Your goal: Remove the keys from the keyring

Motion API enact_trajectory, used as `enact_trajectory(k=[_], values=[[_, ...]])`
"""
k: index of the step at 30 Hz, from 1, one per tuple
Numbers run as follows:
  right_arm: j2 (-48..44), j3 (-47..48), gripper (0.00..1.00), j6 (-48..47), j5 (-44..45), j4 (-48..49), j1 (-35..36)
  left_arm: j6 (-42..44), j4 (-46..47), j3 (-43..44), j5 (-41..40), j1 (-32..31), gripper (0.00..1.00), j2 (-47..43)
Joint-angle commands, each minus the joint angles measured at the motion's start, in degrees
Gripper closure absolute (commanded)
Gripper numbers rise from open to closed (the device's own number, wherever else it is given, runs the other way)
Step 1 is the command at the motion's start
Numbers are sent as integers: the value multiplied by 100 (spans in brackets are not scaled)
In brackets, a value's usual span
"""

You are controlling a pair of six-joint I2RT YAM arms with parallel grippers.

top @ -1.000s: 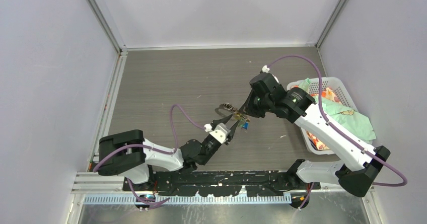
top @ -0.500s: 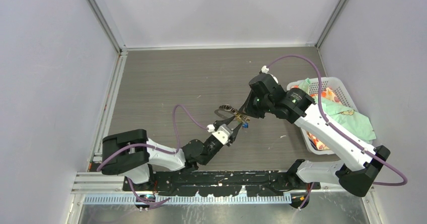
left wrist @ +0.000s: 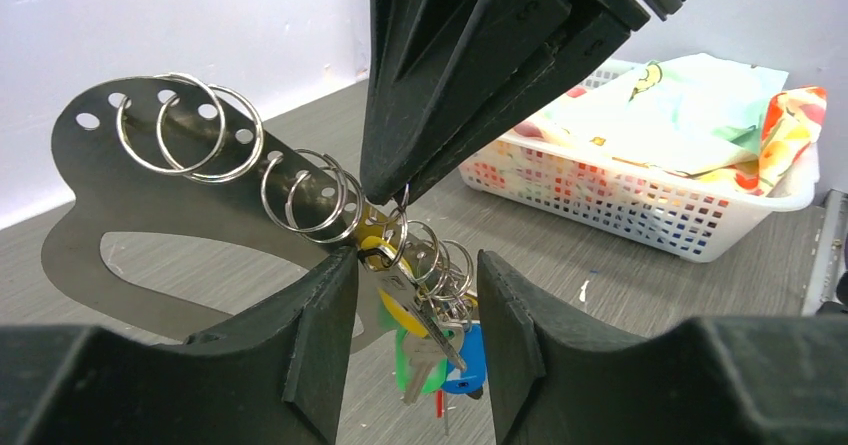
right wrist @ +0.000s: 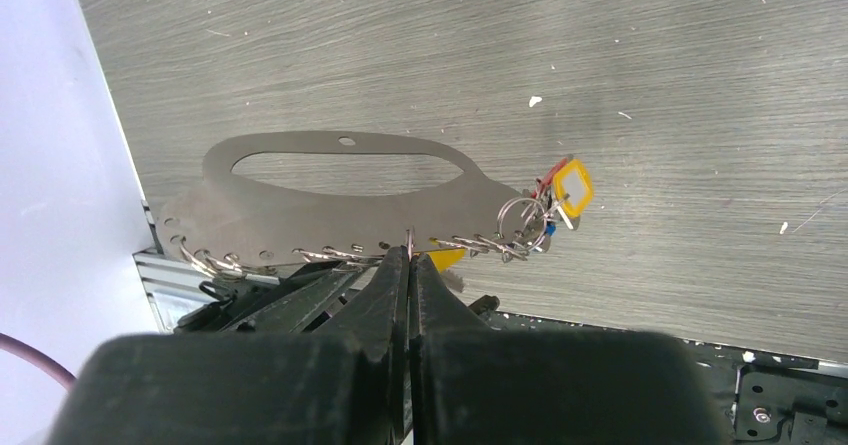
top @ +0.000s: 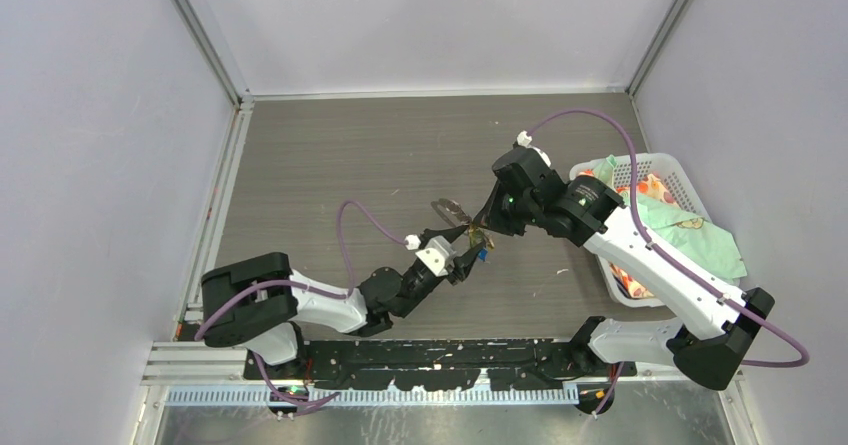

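Note:
The keyring (top: 450, 209) is a flat grey plate with an oval cutout and a hole-lined edge hung with split rings. It is held in the air over the table and shows in the left wrist view (left wrist: 130, 200) and the right wrist view (right wrist: 330, 200). My right gripper (top: 481, 228) is shut on a split ring at the plate's edge (right wrist: 410, 253). The keys (left wrist: 440, 350), with yellow, green, blue and red heads, hang in a bunch from the rings (right wrist: 560, 197). My left gripper (left wrist: 415, 275) is open, its fingers on either side of the hanging keys (top: 467, 258).
A white mesh basket (top: 690, 180) full of coloured cloths stands at the right of the table and shows behind the keys in the left wrist view (left wrist: 640, 205). Purple cables loop from both arms. Grey walls close in the table.
My left gripper has shifted slightly towards the keys. The plate's far end has swung up a little. My right gripper has stayed shut in place.

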Motion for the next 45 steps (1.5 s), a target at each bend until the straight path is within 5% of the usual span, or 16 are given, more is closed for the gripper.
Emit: enact_trajectory(k=[1,18,26,33,45], values=[[-25,255,99,-47,213,202,42,-262,387,-5,267,46,53,-77],[-55,202,99,-138,184,93,52,171,387,-148,-531,52,99,-75],[292,-379,99,-280,-1187,778,-464,-329,379,-597,-927,347,100,44],[802,-1091,99,-124,-2167,1801,-876,-1539,-556,-781,-202,856,100,121],[1377,-2313,99,564,-4018,3860,-1715,-2129,-1109,-801,9,1380,100,510]])
